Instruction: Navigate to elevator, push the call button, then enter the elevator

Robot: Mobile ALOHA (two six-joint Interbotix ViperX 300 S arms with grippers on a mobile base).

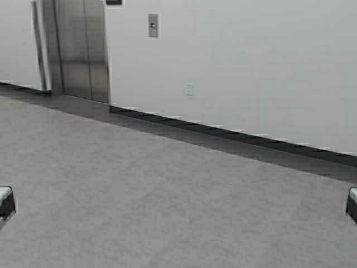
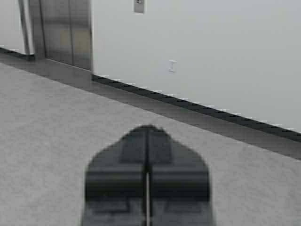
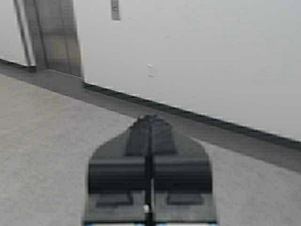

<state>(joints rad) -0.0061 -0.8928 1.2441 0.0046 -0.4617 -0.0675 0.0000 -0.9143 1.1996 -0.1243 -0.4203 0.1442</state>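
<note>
The elevator (image 1: 81, 47) stands at the far left of the white wall, its brushed steel doors closed; it also shows as the elevator (image 2: 66, 30) and the elevator (image 3: 54, 35) in the wrist views. The call button (image 1: 153, 25) is a small grey plate on the wall just right of the doors, also seen as the call button (image 2: 138, 5) and the call button (image 3: 115, 9). My left gripper (image 2: 148, 128) is shut and empty above the carpet. My right gripper (image 3: 151, 117) is likewise shut and empty. Both arms sit parked at the frame's lower corners in the high view.
A white outlet plate (image 1: 189, 89) sits low on the wall right of the call button. A dark baseboard (image 1: 234, 134) runs along the wall's foot, bordered by a darker floor strip. Grey carpet (image 1: 167, 201) stretches between me and the wall.
</note>
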